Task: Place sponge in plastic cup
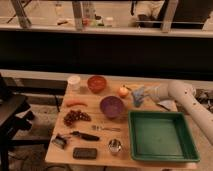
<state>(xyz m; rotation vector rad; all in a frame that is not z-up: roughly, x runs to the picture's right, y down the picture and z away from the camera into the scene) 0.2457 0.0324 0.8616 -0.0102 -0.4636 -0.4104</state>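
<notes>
No sponge is seen in the pale blue gripper (140,94) jaws, well apart from the plastic cup (74,82).

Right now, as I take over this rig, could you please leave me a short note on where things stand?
Gripper: over the table's far right part, just right of the orange fruit; its grip cannot be judged.
Sponge: not made out; the blue at the gripper is its own fingers.
Plastic cup: white, upright, at the far-left corner, left of the orange bowl.
Done: nothing that shows yet.
Left: find and grasp the sponge, carry it left past the orange bowl and release it into the plastic cup.
</notes>
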